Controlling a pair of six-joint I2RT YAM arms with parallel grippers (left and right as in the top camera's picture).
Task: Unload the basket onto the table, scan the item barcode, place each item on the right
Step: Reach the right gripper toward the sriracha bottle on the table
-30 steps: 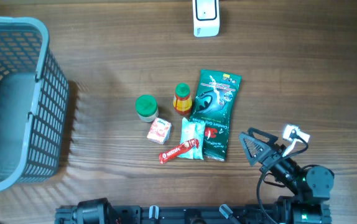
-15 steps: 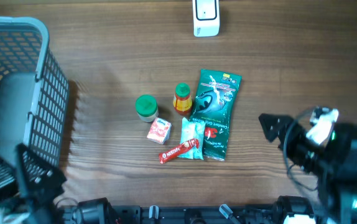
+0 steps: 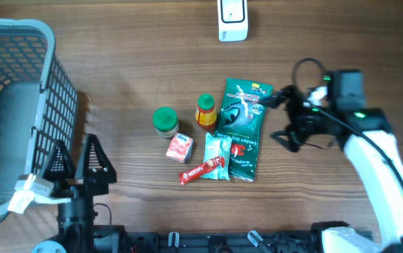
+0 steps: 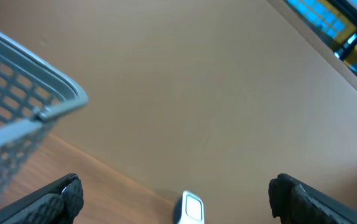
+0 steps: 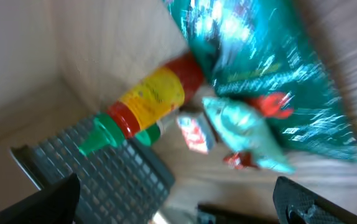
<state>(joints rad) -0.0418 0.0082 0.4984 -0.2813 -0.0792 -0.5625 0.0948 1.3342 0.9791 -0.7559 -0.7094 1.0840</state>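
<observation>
The items lie mid-table: a green pouch point(image 3: 243, 123), a yellow-and-red bottle point(image 3: 206, 111), a green-lidded jar point(image 3: 165, 121), a small red-and-white box point(image 3: 179, 147), a teal sachet point(image 3: 217, 156) and a red stick pack point(image 3: 203, 170). The white scanner point(image 3: 232, 20) stands at the far edge. My right gripper point(image 3: 280, 116) is open just right of the pouch and holds nothing. Its view is blurred and shows the pouch point(image 5: 272, 68) and bottle point(image 5: 144, 102) ahead. My left gripper point(image 3: 75, 165) is open near the front left, with the scanner point(image 4: 191, 208) far ahead.
A grey-blue mesh basket point(image 3: 19, 112) fills the left side, close to the left gripper; its rim point(image 4: 35, 112) shows in the left wrist view. Bare wooden tabletop point(image 3: 138, 63) surrounds the cluster of items.
My right arm swung up from the front right corner to the pouch's right side. My left arm came into view at the front left, beside the basket. The items have not moved.
</observation>
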